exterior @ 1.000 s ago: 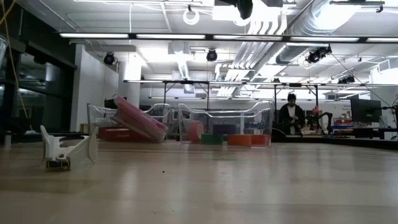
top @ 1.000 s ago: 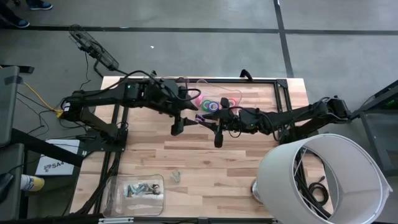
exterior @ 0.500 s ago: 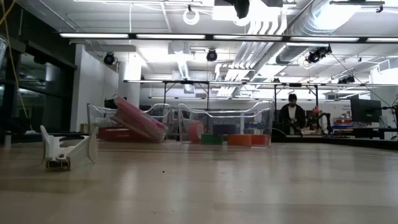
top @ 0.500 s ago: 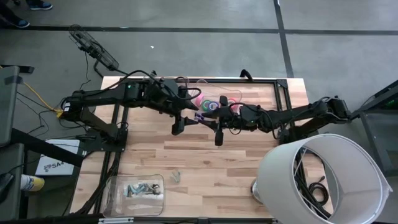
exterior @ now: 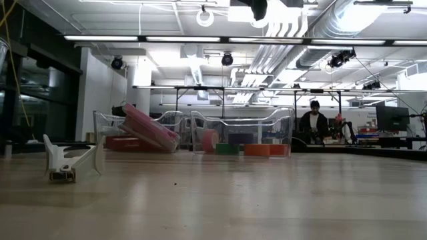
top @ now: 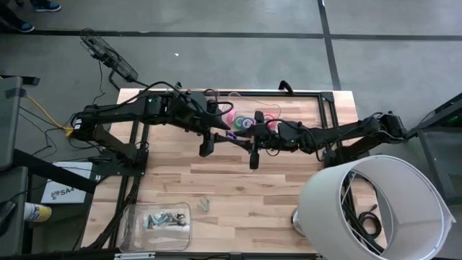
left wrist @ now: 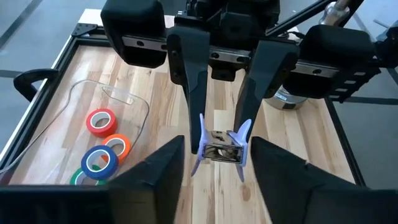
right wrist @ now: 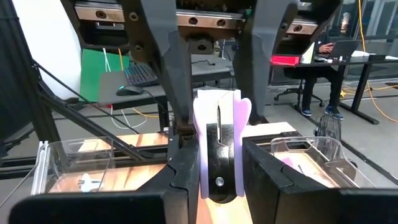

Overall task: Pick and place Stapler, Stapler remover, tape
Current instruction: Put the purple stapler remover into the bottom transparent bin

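A purple stapler remover (left wrist: 219,146) hangs in the air between my two grippers over the middle of the table; it also shows in the high view (top: 232,135). My right gripper (right wrist: 219,168) is shut on it. My left gripper (left wrist: 217,168) faces it, open, one finger on either side of its metal claw end. Several tape rolls (left wrist: 99,146) lie flat in a clear bin (left wrist: 134,102) at the far edge. A pink stapler (exterior: 150,130) leans tilted in a neighbouring bin. My right gripper pinches the remover's two purple side grips (left wrist: 198,135) between its two fingers. The fingers lie level, coming from the table's right. The remover is lifted clear of the table, its claw end toward my left gripper. Whether my left gripper touches the remover, I cannot tell.
A white stapler remover (top: 204,204) lies on the table near the front. A clear container (top: 155,220) with several removers stands at the near left. A large white cylinder (top: 372,206) stands at the near right. A person (exterior: 313,127) is in the room beyond.
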Motion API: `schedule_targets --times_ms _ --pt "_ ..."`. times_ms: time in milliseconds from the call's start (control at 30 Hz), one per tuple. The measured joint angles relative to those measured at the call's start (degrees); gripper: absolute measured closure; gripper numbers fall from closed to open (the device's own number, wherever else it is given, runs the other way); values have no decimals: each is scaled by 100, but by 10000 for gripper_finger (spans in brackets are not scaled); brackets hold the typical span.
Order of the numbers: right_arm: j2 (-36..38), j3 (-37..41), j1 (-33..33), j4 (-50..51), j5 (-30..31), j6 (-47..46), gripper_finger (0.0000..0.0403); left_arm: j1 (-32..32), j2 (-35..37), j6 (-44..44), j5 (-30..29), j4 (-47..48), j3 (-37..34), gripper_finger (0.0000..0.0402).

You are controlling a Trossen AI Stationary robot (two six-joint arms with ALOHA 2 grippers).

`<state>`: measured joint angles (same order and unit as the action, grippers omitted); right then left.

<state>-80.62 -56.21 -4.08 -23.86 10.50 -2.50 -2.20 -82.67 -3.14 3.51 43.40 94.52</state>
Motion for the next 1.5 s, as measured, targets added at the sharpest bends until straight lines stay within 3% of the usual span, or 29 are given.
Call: schedule_targets --times_ms 333,667,900,1067,1267,1500 --pt "-7 4 34 63 -45 -13 323 -2 -44 69 92 57 4 315" --pt "-5 4 34 101 -42 7 322 -2 -50 191 9 52 4 320" --pt "-4 2 38 167 -22 -201 214 -2 -63 193 -145 43 2 320" --pt "-4 2 38 331 -37 -401 179 -4 -40 193 -171 111 2 320" --pt "0 0 38 644 -37 -683 179 -4 118 82 -331 930 4 320" --pt "0 0 36 1160 -39 -948 179 65 269 -561 501 2664 5 320"
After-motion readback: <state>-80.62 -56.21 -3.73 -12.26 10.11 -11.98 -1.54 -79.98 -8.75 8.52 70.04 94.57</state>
